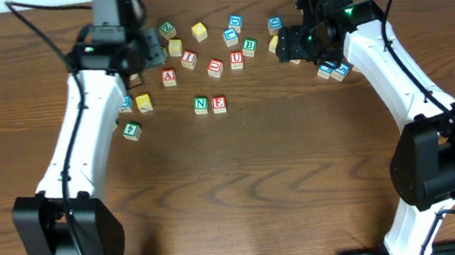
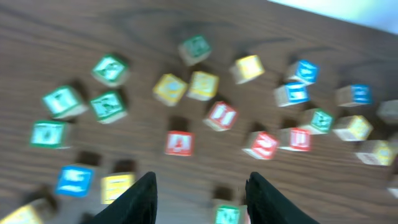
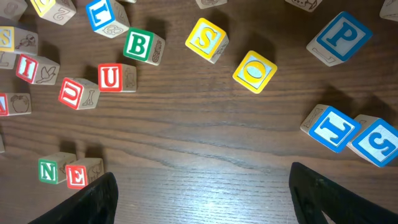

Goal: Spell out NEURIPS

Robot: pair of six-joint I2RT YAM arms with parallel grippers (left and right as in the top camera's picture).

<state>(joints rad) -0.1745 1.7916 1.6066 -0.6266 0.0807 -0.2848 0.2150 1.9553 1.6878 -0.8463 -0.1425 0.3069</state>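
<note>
With left end effector (image 2: 200,199) and right end effector (image 3: 199,199) open and empty, the U cube (image 3: 111,78), at 1 o'clock from N (image 3: 48,170) and E (image 3: 77,175), is judged light, rigid, best pinched across opposite flat faces.

Blur, cropped edges and covered cubes

The left wrist view is smeared throughout: cube colours show, but many letters cannot be read, and a green cube (image 2: 227,215) is cut by the bottom edge. The left gripper (image 2: 200,183) and right gripper (image 3: 200,177) both run off the bottom edge. The blue S cube (image 3: 379,142) is clipped at the right. Overhead, the left arm (image 1: 89,110) covers part of a blue cube (image 1: 125,102).
</note>
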